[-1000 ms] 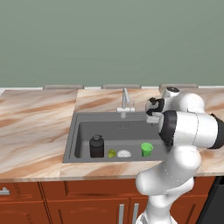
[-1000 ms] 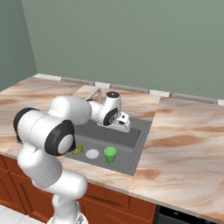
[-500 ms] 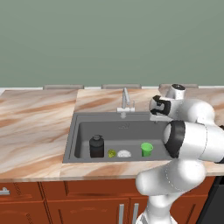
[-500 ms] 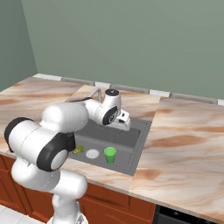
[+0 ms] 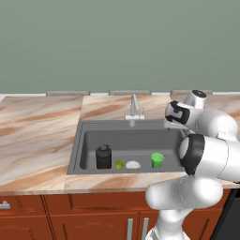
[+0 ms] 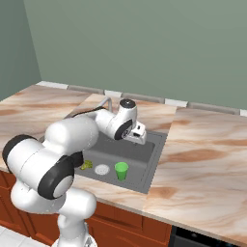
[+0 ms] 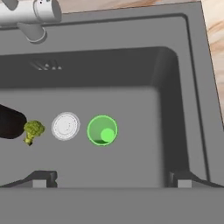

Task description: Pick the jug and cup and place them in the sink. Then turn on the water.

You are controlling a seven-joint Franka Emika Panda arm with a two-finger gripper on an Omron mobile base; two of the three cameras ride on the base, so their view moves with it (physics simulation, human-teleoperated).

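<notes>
The squat dark jug (image 5: 103, 157) stands upright at the left of the sink (image 5: 84, 140), and its edge shows in the hand view (image 7: 8, 122). The green cup (image 5: 157, 160) (image 6: 121, 170) (image 7: 102, 130) stands upright on the sink floor, right of the white drain (image 7: 65, 126). My gripper (image 5: 168, 121) (image 6: 138, 136) (image 7: 111, 181) hangs open above the sink's right half, looking down into it, with nothing between its fingertips (image 7: 41, 178). The silver faucet (image 5: 134, 110) (image 7: 30, 15) stands at the back rim. No water runs from its spout.
A tiny yellow-green lump (image 5: 120, 164) (image 7: 33, 130) lies between the jug and the drain. Marble counter (image 5: 37, 136) spreads on both sides of the sink, with a green wall behind. My own arm (image 6: 72, 140) hides the basin's left part in the right base view.
The arm's elbow has swung down and around while the hand stayed over the right of the sink, drifting slightly right. Jug and cup have not moved.
</notes>
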